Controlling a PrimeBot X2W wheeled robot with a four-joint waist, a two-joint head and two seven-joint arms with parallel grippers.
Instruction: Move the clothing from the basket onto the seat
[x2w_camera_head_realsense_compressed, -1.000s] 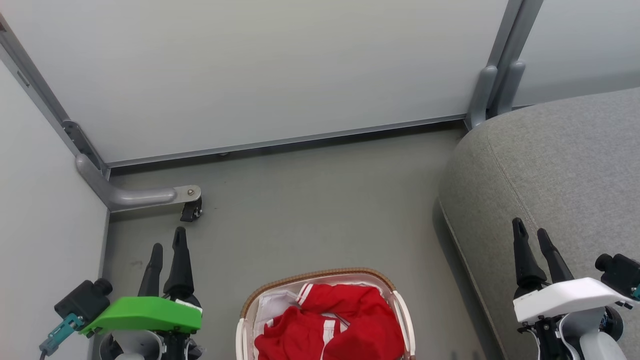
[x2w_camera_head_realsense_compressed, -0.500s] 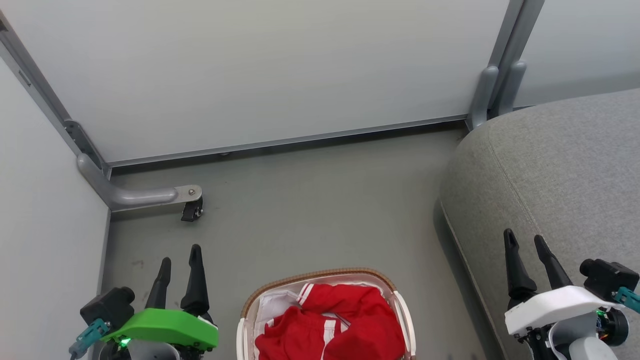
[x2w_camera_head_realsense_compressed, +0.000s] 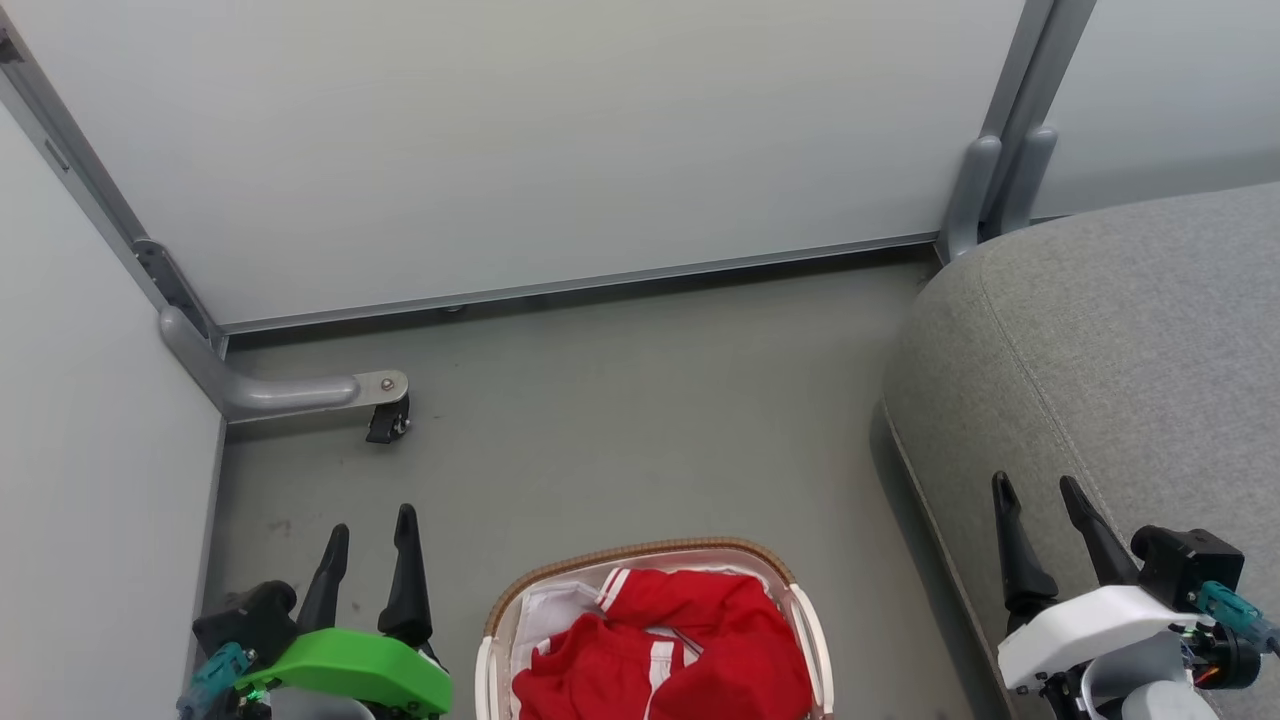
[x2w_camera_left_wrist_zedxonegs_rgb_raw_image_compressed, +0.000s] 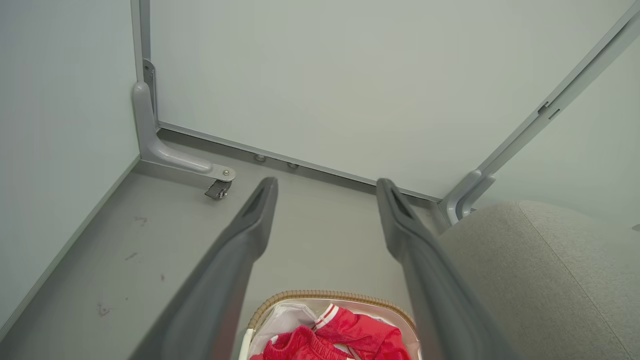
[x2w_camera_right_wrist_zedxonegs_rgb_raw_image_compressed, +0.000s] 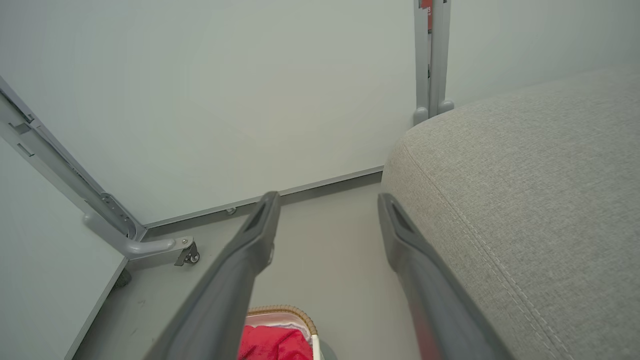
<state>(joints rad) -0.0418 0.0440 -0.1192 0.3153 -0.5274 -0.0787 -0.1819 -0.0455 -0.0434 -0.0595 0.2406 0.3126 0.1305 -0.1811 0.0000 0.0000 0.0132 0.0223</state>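
Red clothing (x2w_camera_head_realsense_compressed: 665, 650) with white stripes lies heaped in the cream basket (x2w_camera_head_realsense_compressed: 802, 620) with a brown woven rim, at the bottom centre of the head view. The clothing (x2w_camera_left_wrist_zedxonegs_rgb_raw_image_compressed: 345, 337) and basket rim (x2w_camera_left_wrist_zedxonegs_rgb_raw_image_compressed: 300, 296) also show between the fingers in the left wrist view, and the clothing (x2w_camera_right_wrist_zedxonegs_rgb_raw_image_compressed: 270, 345) sits low in the right wrist view. The grey seat (x2w_camera_head_realsense_compressed: 1120, 340) fills the right side. My left gripper (x2w_camera_head_realsense_compressed: 372, 520) stands open left of the basket, holding nothing. Over the seat's front edge, my right gripper (x2w_camera_head_realsense_compressed: 1035, 485) is open and empty too.
Pale partition panels (x2w_camera_head_realsense_compressed: 520, 140) close off the back and left. A grey panel foot with a black caster (x2w_camera_head_realsense_compressed: 385, 420) stands on the floor at the left. Grey posts (x2w_camera_head_realsense_compressed: 990, 190) rise by the seat's far corner. Grey floor (x2w_camera_head_realsense_compressed: 640, 420) lies between basket and wall.
Both grippers have drawn down toward the bottom edge of the head view and inward toward the basket, both staying open. The view has shifted slightly. The basket and clothing are unmoved.
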